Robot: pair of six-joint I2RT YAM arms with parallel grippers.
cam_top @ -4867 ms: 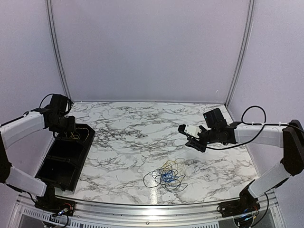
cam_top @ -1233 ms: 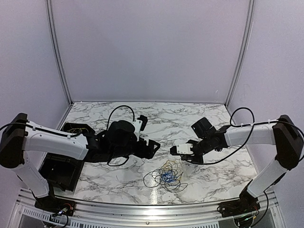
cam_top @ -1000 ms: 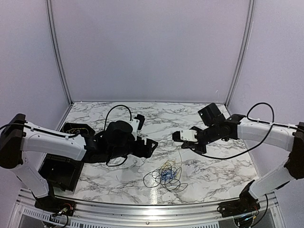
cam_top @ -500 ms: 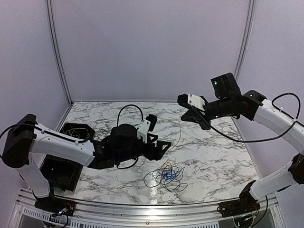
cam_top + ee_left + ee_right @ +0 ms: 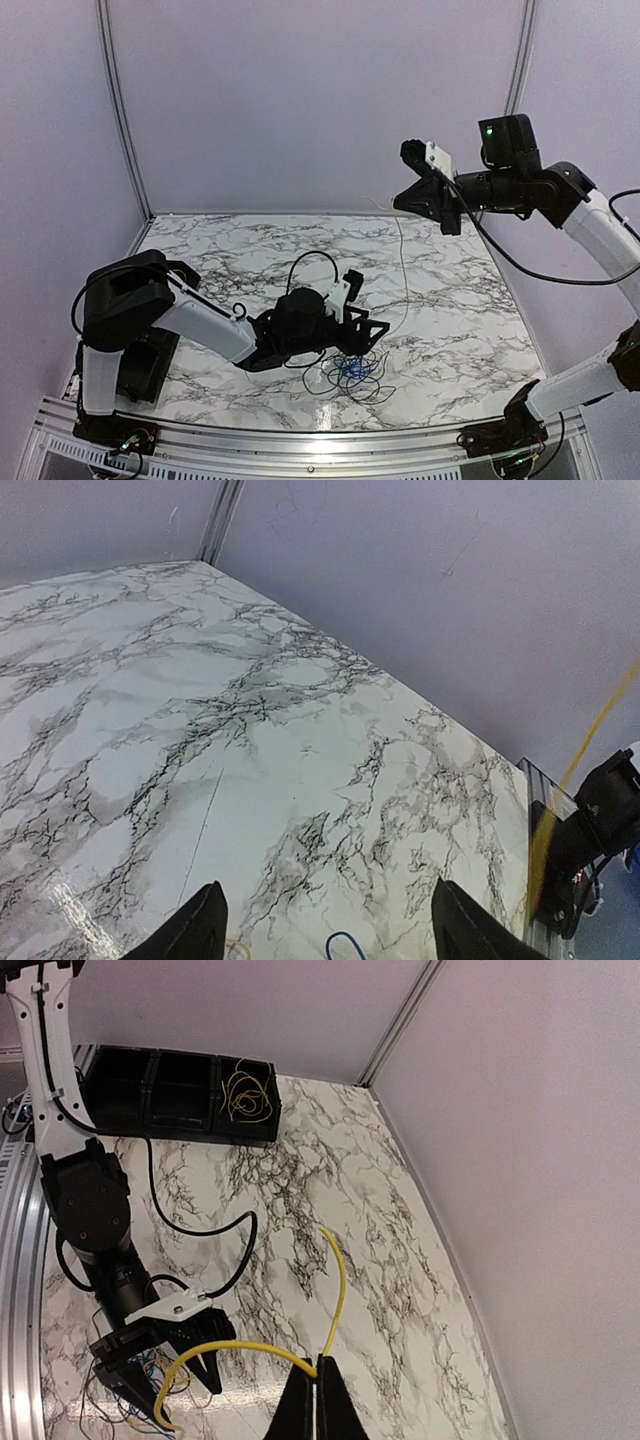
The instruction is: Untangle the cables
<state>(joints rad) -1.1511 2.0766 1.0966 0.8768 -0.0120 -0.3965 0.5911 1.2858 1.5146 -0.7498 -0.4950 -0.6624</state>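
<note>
The cables lie in a loose tangle of black, blue and yellow loops near the table's front. My right gripper is raised high over the back of the table, shut on the yellow cable. That cable hangs from it down into the tangle. In the right wrist view the fingers pinch the yellow cable just behind its free end. My left gripper is low over the tangle's back edge, open with nothing between its fingers. The left wrist view shows a blue loop just ahead of its fingertips.
A black divided bin stands at the table's left edge, with a coiled yellow cable in its far compartment. My left arm stretches across the front left. Marble tabletop spreads behind the tangle.
My right gripper has risen and swung back, drawing the yellow cable up out of the tangle. My left gripper has moved right and forward, down to the tangle.
</note>
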